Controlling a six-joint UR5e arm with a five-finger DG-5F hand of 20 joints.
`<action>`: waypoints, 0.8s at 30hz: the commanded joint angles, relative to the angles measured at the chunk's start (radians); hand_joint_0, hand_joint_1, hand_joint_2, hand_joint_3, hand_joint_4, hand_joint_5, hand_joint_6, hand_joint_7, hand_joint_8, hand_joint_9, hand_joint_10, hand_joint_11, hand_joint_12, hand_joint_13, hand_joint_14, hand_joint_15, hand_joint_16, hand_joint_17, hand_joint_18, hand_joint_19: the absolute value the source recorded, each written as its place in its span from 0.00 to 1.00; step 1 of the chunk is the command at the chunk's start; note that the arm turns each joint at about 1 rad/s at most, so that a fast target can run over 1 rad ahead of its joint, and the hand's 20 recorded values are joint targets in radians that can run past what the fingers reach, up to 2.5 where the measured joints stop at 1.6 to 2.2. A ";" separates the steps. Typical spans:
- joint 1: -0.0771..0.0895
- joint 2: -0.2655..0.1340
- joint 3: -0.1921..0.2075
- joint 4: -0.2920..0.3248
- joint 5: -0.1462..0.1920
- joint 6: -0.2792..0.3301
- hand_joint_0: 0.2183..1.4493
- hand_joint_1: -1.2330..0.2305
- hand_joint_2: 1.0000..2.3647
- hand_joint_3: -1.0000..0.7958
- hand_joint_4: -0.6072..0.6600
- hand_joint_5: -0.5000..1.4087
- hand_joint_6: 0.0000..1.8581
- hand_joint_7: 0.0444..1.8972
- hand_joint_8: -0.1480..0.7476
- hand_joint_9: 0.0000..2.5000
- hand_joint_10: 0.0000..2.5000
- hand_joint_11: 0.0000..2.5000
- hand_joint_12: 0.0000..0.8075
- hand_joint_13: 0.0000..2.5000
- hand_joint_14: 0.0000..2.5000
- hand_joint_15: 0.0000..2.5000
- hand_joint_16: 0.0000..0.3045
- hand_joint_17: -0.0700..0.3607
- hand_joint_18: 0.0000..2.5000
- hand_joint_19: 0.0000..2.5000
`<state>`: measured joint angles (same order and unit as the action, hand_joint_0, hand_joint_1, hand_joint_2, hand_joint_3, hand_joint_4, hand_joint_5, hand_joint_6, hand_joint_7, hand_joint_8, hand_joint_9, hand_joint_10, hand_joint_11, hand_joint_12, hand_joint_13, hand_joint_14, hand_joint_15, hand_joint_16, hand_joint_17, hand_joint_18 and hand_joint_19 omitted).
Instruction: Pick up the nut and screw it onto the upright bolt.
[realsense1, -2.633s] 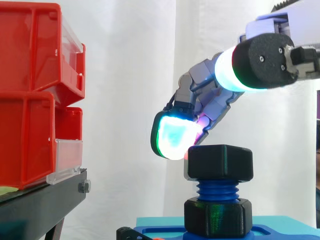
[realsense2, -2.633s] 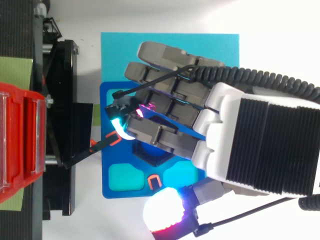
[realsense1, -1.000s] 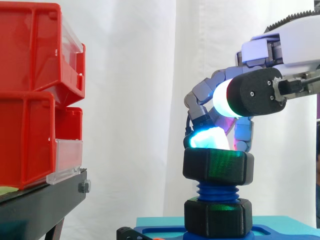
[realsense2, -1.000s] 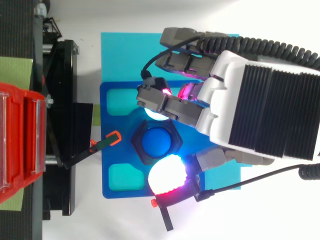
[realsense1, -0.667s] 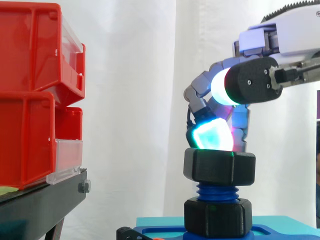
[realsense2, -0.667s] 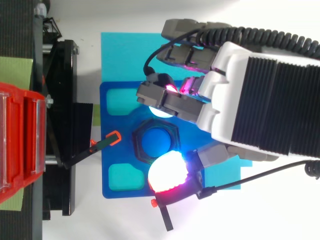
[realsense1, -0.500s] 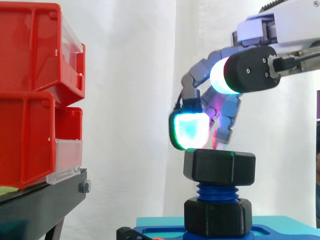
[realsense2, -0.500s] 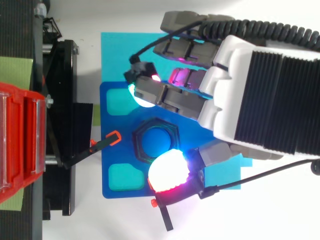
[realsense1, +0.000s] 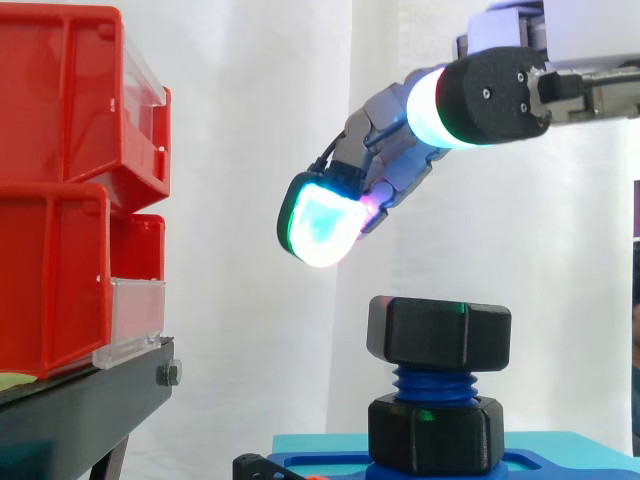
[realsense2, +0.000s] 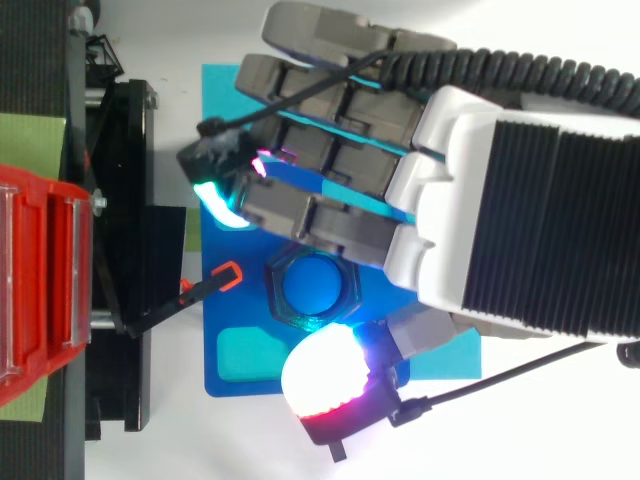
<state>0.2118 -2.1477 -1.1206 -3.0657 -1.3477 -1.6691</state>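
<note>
Seen from my remote station, the hand (realsense1: 395, 150) hangs above the black nut (realsense1: 438, 335) and clear of it, fingers stretched out loosely toward the red bins (realsense1: 60, 200) and grasping nothing. The nut sits threaded on the upper end of the upright blue bolt (realsense1: 432, 381), with a few turns of thread bare between it and a second black hexagonal collar (realsense1: 435, 433) at the bolt's foot. On my top view the bolt's round blue end shows through the nut's ring, with the fingers passing on one side and the white-and-red thumb pad (realsense2: 322, 378) on the other. A cyan-green fingertip (realsense1: 320, 225) points down, up and to the left of the nut, apart from it. The bolt stands on a blue fixture plate (realsense2: 225, 310) laid over a cyan mat (realsense2: 240, 90), beside the black stand (realsense1: 80, 410) that carries the bins, before a white curtain (realsense1: 250, 120).
</note>
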 joint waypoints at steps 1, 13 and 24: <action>0.005 0.000 -0.042 0.058 0.002 0.012 0.22 0.86 0.00 0.28 0.56 0.16 0.27 0.29 0.39 0.18 0.00 0.00 0.42 0.10 0.00 0.00 0.14 0.39 0.00 0.00; 0.020 -0.001 -0.059 0.085 0.004 0.023 0.22 0.89 0.00 0.28 0.57 0.16 0.27 0.30 0.38 0.09 0.00 0.00 0.45 0.02 0.00 0.00 0.15 0.40 0.00 0.00; 0.024 -0.001 -0.065 0.078 0.007 0.023 0.23 0.87 0.00 0.28 0.65 0.20 0.27 0.46 0.42 0.14 0.00 0.00 0.44 0.06 0.00 0.00 0.14 0.39 0.00 0.00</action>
<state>0.2358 -2.1487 -1.1840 -2.9841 -1.3414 -1.6459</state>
